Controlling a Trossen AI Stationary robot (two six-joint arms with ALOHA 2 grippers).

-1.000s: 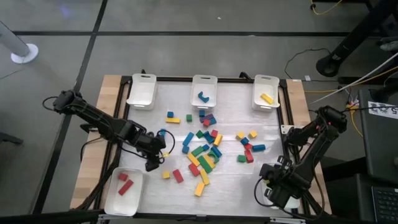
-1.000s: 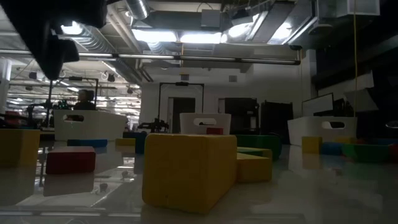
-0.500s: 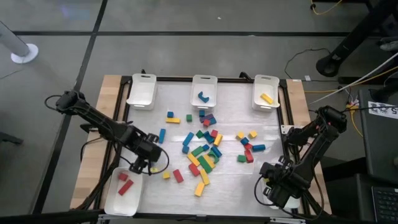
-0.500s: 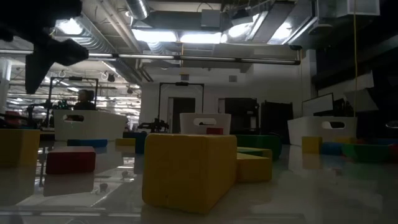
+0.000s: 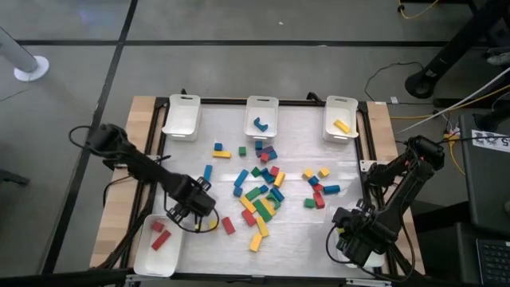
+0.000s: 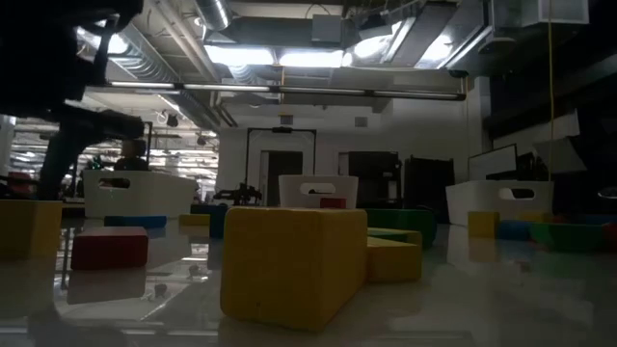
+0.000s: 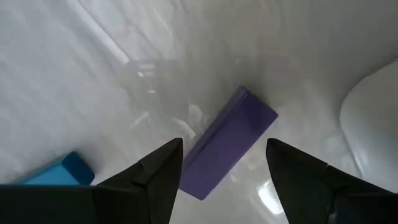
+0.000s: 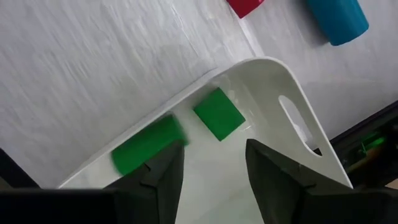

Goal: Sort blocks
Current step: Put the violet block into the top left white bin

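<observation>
Left claw [image 7: 224,163] hangs low over the table with its fingers spread wide and nothing between them, a purple bar [image 7: 227,144] lying flat and slantwise right in the gap. Just off to one side of it sits a blue block [image 7: 55,175], and the rounded rim of a white tray [image 7: 370,124] is near on the other. To take the bar cleanly, I would judge the claw should turn until its fingers face the bar's long sides, settle straight down around its middle, and close without nudging the blue block. From above, that claw [image 5: 194,215] is at the near left of the table, beside the tray [image 5: 143,255] holding two red blocks [image 5: 159,233]. Most of the blocks [image 5: 261,191] lie scattered mid-table, with one blue in the far middle tray [image 5: 260,115] and one yellow in the far right one [image 5: 340,118]. Right claw [image 8: 208,163] waits at the near right corner over a tray [image 8: 298,127] holding two green blocks [image 8: 217,114], fingers parted and empty.
</observation>
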